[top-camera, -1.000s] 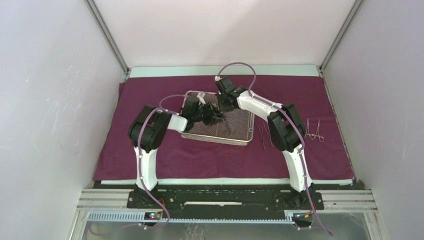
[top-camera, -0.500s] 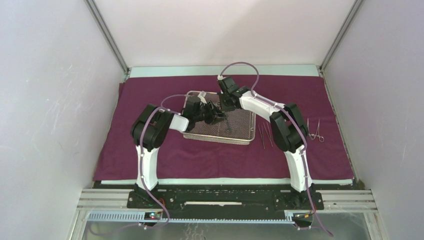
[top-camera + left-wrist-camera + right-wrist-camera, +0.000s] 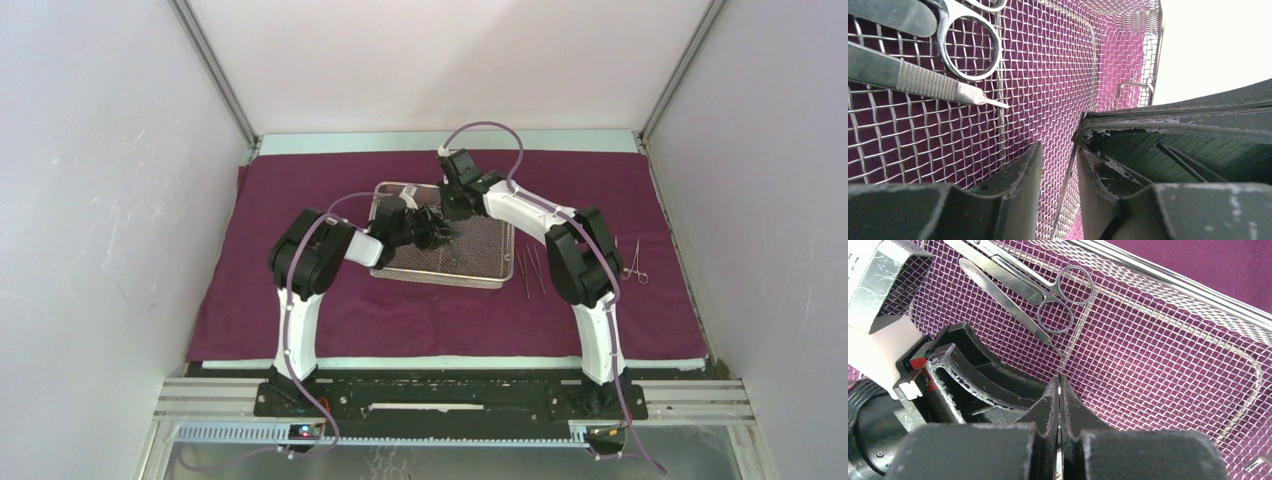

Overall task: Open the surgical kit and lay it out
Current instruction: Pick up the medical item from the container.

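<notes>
Two tweezers [image 3: 527, 272], perhaps, lie between tray [image 3: 480, 255] and forceps [image 3: 632, 268].

A plain white back wall [image 3: 450, 60] and two pale side walls, the left wall [image 3: 100, 200] and the right wall [image 3: 770, 200], close in the table [image 3: 450, 141], which shows as a pale strip along its far edge. Slanted aluminium posts [image 3: 212, 72] mark the back corners. Even, soft light falls throughout. Along the near edge runs a slotted aluminium rail [image 3: 200, 398], with a perforated metal plate [image 3: 450, 462] below it.
</notes>
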You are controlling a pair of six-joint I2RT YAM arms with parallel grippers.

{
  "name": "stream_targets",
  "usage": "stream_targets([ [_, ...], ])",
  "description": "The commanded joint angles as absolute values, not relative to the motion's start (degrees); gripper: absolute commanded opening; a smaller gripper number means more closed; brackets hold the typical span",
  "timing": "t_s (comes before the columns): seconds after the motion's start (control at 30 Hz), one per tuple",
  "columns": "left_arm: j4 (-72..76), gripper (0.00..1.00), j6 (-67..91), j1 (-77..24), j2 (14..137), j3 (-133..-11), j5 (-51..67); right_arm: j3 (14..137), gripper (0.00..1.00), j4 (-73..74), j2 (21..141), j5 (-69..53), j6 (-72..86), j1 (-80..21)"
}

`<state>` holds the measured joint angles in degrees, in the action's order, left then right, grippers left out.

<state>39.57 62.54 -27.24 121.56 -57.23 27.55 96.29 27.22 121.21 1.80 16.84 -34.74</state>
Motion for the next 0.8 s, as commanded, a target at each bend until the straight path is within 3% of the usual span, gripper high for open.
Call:
stream_targets([
  [0.0,43.24,0.36,63.26,-27.77,122.39,-59.45,25.67,95.45,0.00,28.19,117.99,-2.94,18.72,-35.60],
  [0.17,43.33,0.22,63.10,-27.77,122.09,-59.44,25.49,95.41,0.00,28.42,117.79,-3.51,18.98,-35.51],
  [0.3,43.07,0.02,62.51,-27.77,121.76,-59.84,25.98,95.26,0.00,28.90,116.89,-2.64,19.11,-35.51],
  [0.37,41.65,0.00,61.51,-27.77,121.17,-60.50,26.46,95.40,0.02,29.56,116.17,-2.09,19.15,-35.49],
  [0.43,39.85,0.00,60.21,-27.69,120.21,-61.52,27.13,95.45,0.09,30.03,114.93,-1.24,19.39,-35.30],
  [0.67,27.22,0.00,54.69,-26.45,114.63,-69.53,30.07,98.35,0.52,33.44,110.01,-0.26,20.39,-32.66],
  [0.77,18.21,0.00,50.69,-25.66,111.93,-73.76,30.24,99.08,0.60,34.43,107.73,-0.10,20.48,-31.82],
])
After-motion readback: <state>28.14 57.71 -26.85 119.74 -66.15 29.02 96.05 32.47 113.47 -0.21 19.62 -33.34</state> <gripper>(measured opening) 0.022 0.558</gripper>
